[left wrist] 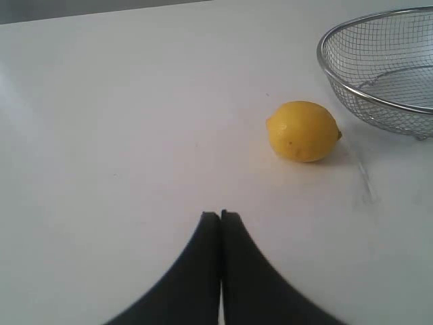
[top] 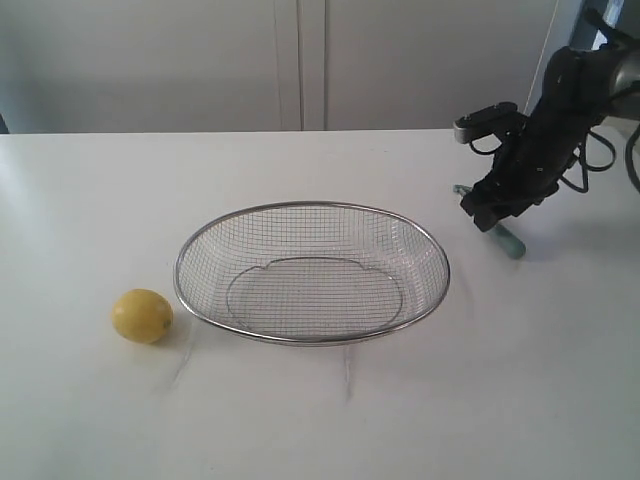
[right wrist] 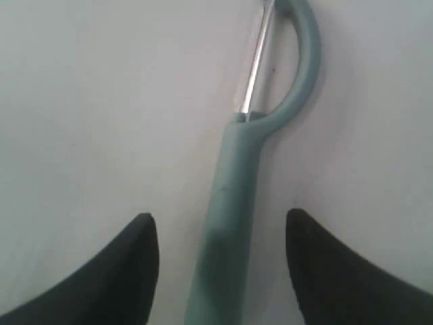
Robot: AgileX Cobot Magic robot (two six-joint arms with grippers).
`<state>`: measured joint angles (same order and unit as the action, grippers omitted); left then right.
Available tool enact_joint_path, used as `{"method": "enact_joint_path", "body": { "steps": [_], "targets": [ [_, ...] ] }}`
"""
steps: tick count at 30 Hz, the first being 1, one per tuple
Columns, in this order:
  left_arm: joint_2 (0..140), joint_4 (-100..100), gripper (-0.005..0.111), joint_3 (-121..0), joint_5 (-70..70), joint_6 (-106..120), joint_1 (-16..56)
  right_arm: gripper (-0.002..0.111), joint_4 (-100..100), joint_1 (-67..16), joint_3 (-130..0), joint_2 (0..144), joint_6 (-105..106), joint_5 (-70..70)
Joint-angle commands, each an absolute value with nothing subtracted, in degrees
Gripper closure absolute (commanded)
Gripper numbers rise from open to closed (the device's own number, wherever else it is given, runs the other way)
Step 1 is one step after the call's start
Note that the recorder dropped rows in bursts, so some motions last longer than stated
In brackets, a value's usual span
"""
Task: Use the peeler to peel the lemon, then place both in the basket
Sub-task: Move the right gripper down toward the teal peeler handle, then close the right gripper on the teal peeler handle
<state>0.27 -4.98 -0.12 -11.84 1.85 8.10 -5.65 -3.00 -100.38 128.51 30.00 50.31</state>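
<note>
Desk (top: 320, 420) of plain white fills all three views, and its far edge meets a pale wall (top: 150, 60) in the exterior view. At the middle of the desk sits the basket (top: 310, 203), an oval of silver wire mesh with nothing in it. Wide bare desk lies in front of it and on its far left. The right tool (right wrist: 220, 220) is low over the desk to the right of the basket, clear of the rim, and in the exterior view it hides most of what lies under it. Its own wrist view shows more: the jaws stand wide apart, one on each side of the peeler's handle, with a gap on both sides and nothing gripped. The left tool (left wrist: 220, 215) appears only in its wrist view, its jaws pressed together and empty, raised well above the desk and short of the lemon (top: 142, 316). The lemon rests on the desk just beside the basket's left rim, not touching it. The peeler (top: 508, 241) lies flat on the desk, right of the basket, with its curved metal blade head pointing away from the right tool.
</note>
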Motion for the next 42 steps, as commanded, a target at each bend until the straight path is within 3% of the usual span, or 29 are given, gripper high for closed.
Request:
{"method": "enact_joint_path", "body": {
  "steps": [1,23,26,32,38,42],
  "targets": [
    [0.0,-5.2,0.107,0.0,-12.0,1.6,8.1,0.054,-5.4,-2.6,-100.5,129.5,29.4,49.6],
    [0.0,-5.2,0.107,0.0,-12.0,1.6,8.1,0.055,-4.9,-2.6,-100.5,131.5,28.3,49.3],
    [0.0,-5.2,0.107,0.0,-12.0,1.6,8.1,0.069,-4.9,-2.6,-100.5,131.5,28.0,49.5],
    [0.0,-5.2,0.107,0.0,-12.0,1.6,8.1,0.081,-4.9,-2.6,-100.5,131.5,28.0,49.9],
    [0.0,-5.2,0.107,0.0,-12.0,1.6,8.1,0.107,-4.9,-2.6,-100.5,131.4,25.3,49.6],
    [0.0,-5.2,0.107,0.0,-12.0,1.6,8.1,0.108,-4.9,-2.6,-100.5,130.4,25.2,50.2]
  ]
}}
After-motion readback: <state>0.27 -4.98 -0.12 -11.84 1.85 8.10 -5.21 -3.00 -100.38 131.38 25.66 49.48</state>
